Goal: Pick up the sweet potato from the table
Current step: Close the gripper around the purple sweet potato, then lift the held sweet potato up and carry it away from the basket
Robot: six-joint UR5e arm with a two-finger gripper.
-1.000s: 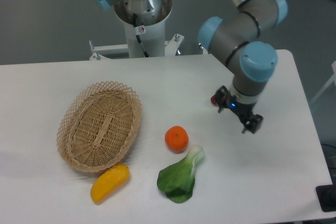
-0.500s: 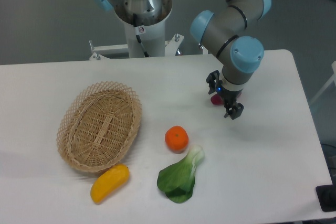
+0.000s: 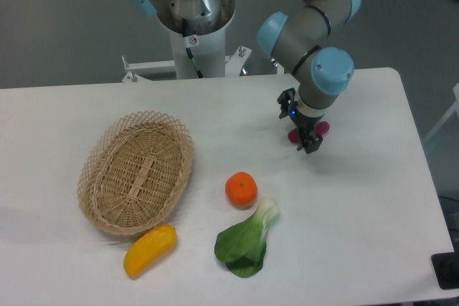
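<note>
The sweet potato (image 3: 323, 128) lies on the white table (image 3: 373, 198) at the right, mostly covered by my gripper (image 3: 300, 124). Only its reddish-purple ends show, one on each side of the gripper body. The gripper is directly over it, low to the table, and open. One black finger (image 3: 287, 99) stands on the potato's far side and the other on its near side, so the fingers straddle the tuber. I cannot tell whether the pads touch it.
A round orange (image 3: 241, 188) sits left of the gripper, toward the front, with a green bok choy (image 3: 246, 243) in front of it. A wicker basket (image 3: 135, 171) stands at the left, a yellow oblong vegetable (image 3: 149, 249) at its front edge. The robot base (image 3: 195, 26) rises behind the table.
The gripper has travelled left and toward the back, from beside the sweet potato to directly over it, and has turned so its fingers straddle the tuber.
</note>
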